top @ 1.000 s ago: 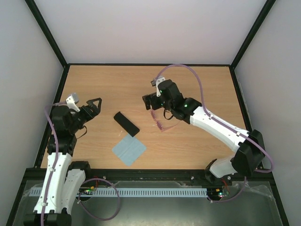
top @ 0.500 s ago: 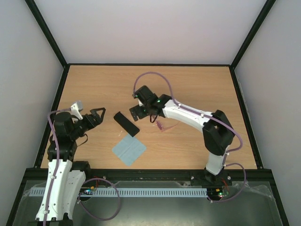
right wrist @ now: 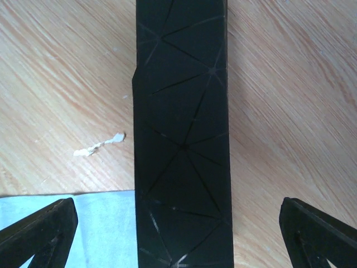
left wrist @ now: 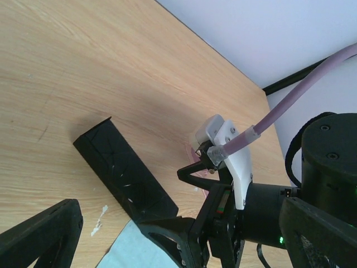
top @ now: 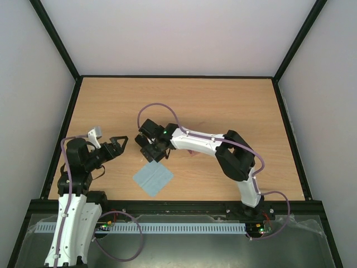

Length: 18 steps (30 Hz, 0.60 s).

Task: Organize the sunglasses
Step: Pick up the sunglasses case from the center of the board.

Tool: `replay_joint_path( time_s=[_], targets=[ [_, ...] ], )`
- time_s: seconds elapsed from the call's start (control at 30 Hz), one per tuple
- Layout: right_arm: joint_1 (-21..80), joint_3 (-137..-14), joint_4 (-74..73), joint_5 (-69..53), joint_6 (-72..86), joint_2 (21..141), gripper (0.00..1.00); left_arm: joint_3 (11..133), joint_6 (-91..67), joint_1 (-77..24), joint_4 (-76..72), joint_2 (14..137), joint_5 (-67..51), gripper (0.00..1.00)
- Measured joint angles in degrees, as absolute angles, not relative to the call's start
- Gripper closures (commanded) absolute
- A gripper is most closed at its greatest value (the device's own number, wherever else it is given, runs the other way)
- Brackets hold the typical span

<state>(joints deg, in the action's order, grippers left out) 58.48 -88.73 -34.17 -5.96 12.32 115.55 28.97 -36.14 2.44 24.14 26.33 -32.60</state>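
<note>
The sunglasses [left wrist: 193,154] show only as a bit of pink frame on the table behind my right gripper; in the top view the right arm covers most of them. My right gripper [top: 149,147] hovers open over the black case [right wrist: 181,111], one finger standing off each long side with a gap. Whether it touches the case cannot be told. The case [left wrist: 122,167] lies flat on the wood. My left gripper [top: 115,146] is open and empty, left of the case and pointing toward it.
A light blue cloth [top: 153,178] lies flat just in front of the case, its edge under the case's near end [right wrist: 61,234]. A small white scrap [right wrist: 100,145] sits on the wood beside the case. The right arm [top: 206,142] stretches across mid-table.
My right arm has swung left, away from the sunglasses, and now hangs over the black case. The left gripper has drifted slightly nearer and right. Both stayed open.
</note>
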Motion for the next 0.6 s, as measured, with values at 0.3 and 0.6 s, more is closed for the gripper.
replay_joint_path(
  time_s=[0.3,0.6],
  targets=[
    [58.33,-92.55,-35.77,-5.37,10.87,120.03,0.05,28.97,-37.93,2.44,25.28,26.33,-29.69,0.01],
    [58.35,-93.71,-36.93,-4.86,10.52,122.39,0.08,28.97,-39.09,2.44,25.26,26.72,-27.94,0.01]
  ],
)
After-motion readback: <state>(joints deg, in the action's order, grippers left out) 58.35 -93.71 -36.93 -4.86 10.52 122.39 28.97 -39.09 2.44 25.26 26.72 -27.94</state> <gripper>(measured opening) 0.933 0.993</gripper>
